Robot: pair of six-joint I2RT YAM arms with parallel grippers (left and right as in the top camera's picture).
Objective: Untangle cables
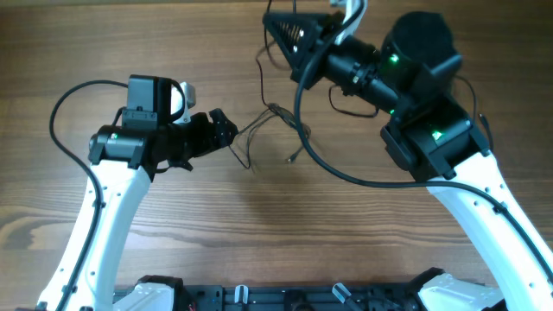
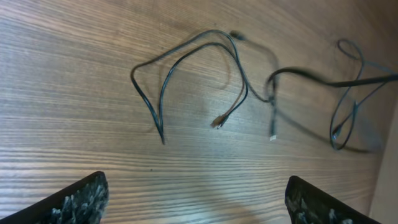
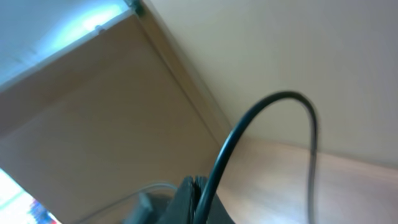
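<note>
The cables are thin black cords lying in loose loops on the wooden table between my arms. In the left wrist view they spread ahead of the fingers, with a small brownish plug and a white-tipped plug. My left gripper is open and empty, low over the table just left of the cords. My right gripper is raised at the back, shut on one black cord that hangs from its jaws down to the tangle.
The thick black cable of the right arm sweeps across the table right of the cords. The left arm's own cable loops at the left. The right wrist view shows a wall and the table's far edge.
</note>
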